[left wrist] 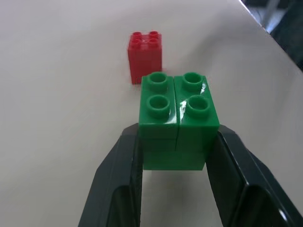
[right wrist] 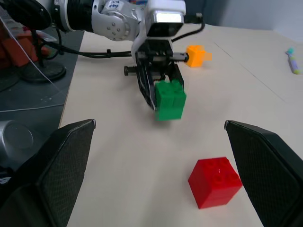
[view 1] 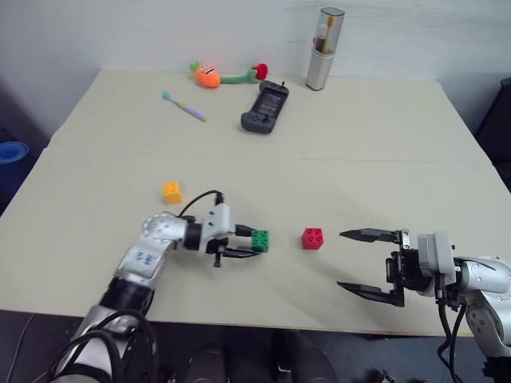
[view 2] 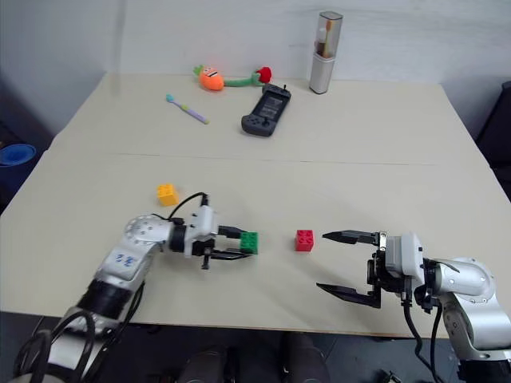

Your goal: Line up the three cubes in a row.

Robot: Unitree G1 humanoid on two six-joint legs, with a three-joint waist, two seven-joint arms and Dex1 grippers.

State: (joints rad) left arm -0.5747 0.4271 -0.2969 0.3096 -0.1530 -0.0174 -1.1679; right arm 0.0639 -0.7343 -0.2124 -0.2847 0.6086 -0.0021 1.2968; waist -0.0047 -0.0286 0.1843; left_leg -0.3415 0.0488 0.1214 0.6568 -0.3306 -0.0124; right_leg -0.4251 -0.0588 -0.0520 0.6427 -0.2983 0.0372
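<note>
Toward the left part of the worktop (view 1: 96, 183), back from the front edge, the yellow-orange cube (view 1: 172, 191) is seen standing alone. Nearer the front edge, the left gripper (view 1: 247, 242) is clenched on the green cube (view 1: 260, 240), gripped by its 2 opposite flat sides with the 4 studs up; whether it is resting on the surface or just lifted cannot be told. Just beside it to the right, not touching, the red cube (view 1: 312, 238) is set on the worktop. Farther right, the right gripper (view 1: 369, 263) is held wide and empty, aimed at the red cube. The 3 cubes are judged light, rigid and smooth-walled, so a square pinch across flat faces is favoured; a corner grip could let them twist or slip.
</note>
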